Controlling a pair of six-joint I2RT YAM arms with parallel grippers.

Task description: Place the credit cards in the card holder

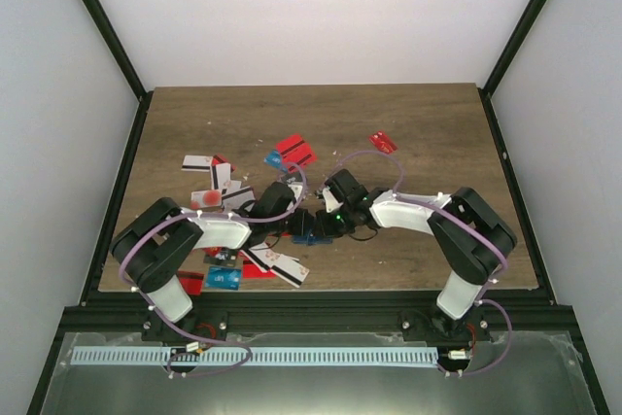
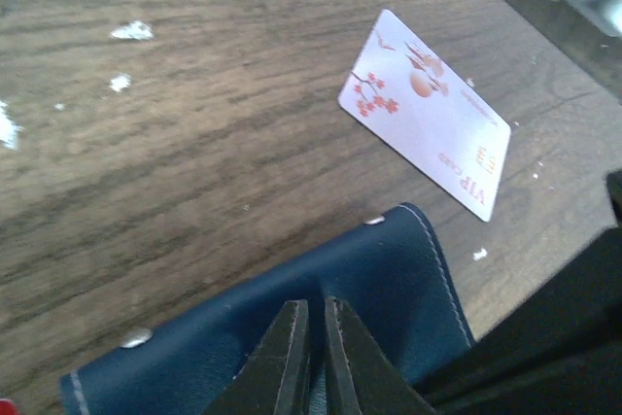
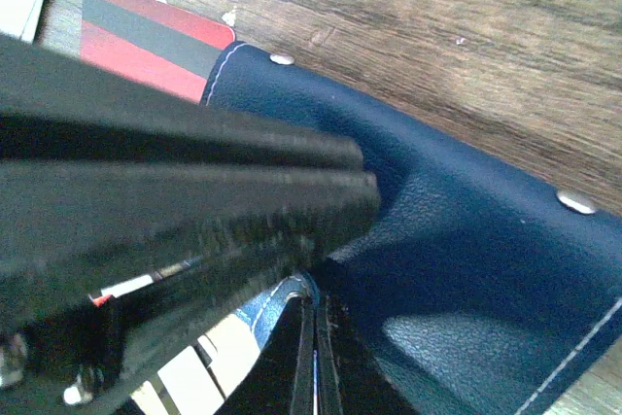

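We found the card holder point(image 1: 313, 225) near the centre of the table point(image 1: 437, 123). The left gripper point(image 2: 313, 313), jaws almost together, pinched its navy cover; the right gripper point(image 3: 316, 310) was fully closed against it. Loose credit cards point(image 1: 294, 151) lay from 7 to 1 o'clock around it

Credit cards point(image 1: 294, 151) littering left-centre table point(image 1: 418, 114); open wood along far edge

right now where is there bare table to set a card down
The far strip of the table beyond the credit cards is bare, and so is the right side past the lone red card. It is crowded left-centre among those cards and in the middle around the card holder.
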